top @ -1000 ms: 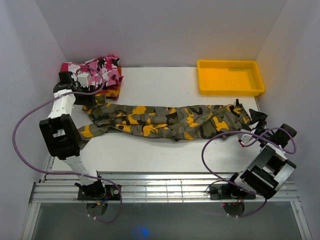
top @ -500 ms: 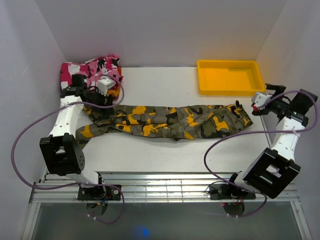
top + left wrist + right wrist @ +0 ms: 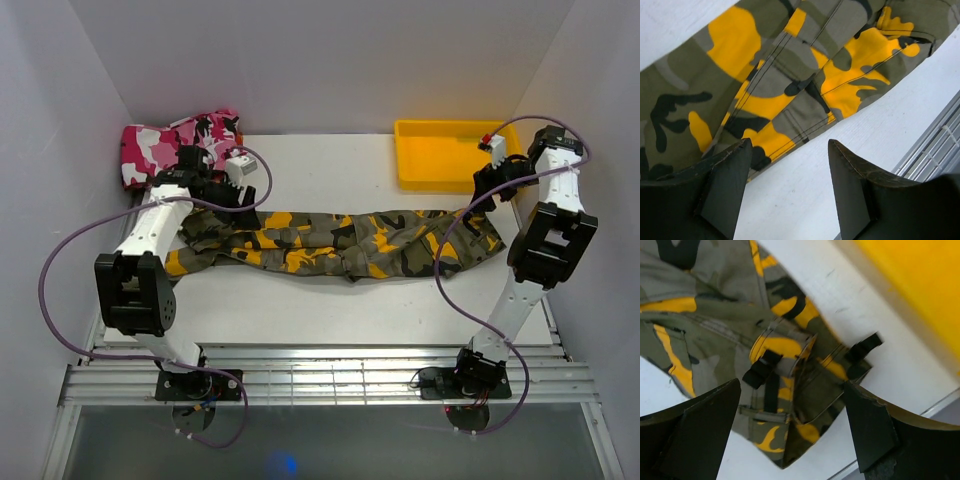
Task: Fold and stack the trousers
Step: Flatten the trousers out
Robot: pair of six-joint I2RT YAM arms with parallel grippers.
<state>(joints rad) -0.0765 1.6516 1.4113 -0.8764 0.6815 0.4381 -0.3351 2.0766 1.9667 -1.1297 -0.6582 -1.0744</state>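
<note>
While the trousers (image 3: 340,238) lie stretched flat along the table (image 3: 330,300), waist to the right and leg ends to the left, neither arm has a hold on them. I judge this to be the approach before the first fold.

The left gripper (image 3: 790,145) hangs over the near edge of a leg. Its jaws are spread with nothing between them but cloth and bare table below. The right gripper (image 3: 792,385) hovers over the waistband (image 3: 785,347), where the black belt loops (image 3: 760,369) show. Its jaws are also wide apart and empty. Behind the left arm sits a pink garment (image 3: 175,140) in the far corner, and a yellow tray (image 3: 460,155) stands just beyond the waist end.

No lengthwise fold seems to be made yet. The trousers span nearly the whole width between the two arms, with some bunching near the middle.

The next move likely calls for both grippers to drop onto their ends and pinch the cloth. The right should catch the full thickness of the waistband, not a single loop. The left should take both leg layers near the hem. One end then has to be carried over the other, lifted high enough that the middle does not drag or twist.
</note>
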